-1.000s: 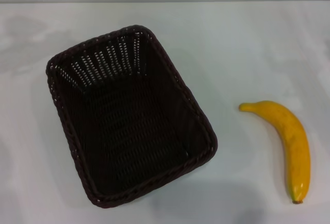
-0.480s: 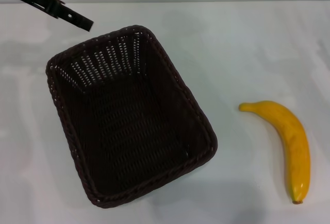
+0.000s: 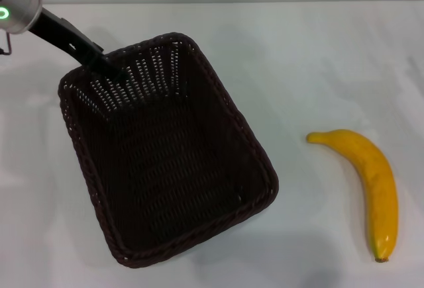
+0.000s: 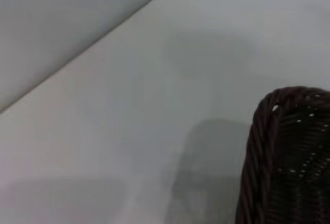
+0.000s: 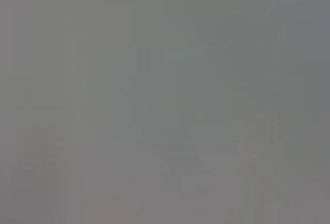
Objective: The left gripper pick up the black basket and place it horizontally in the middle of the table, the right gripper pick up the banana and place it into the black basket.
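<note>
Head view, left gripper (image 3: 118, 73) at black basket's (image 3: 165, 149) eleven o'clock rim, finger state unclear, banana (image 3: 371, 182) at three o'clock on table (image 3: 318, 56).

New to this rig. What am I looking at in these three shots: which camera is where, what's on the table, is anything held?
It is a two-armed robot. The wide shot comes from its head camera, looking down on the table. The other two come from cameras on its wrists.

On the table lie a black basket and, apart to its right, a banana.

The left pincer reaches in from the far left corner, its tip at the basket's far rim. Whether it is open or shut cannot be told. The left wrist shot shows that basket corner and bare table. The right wrist shot shows only plain grey; the right pincer is not in view. Nothing looks held.
</note>
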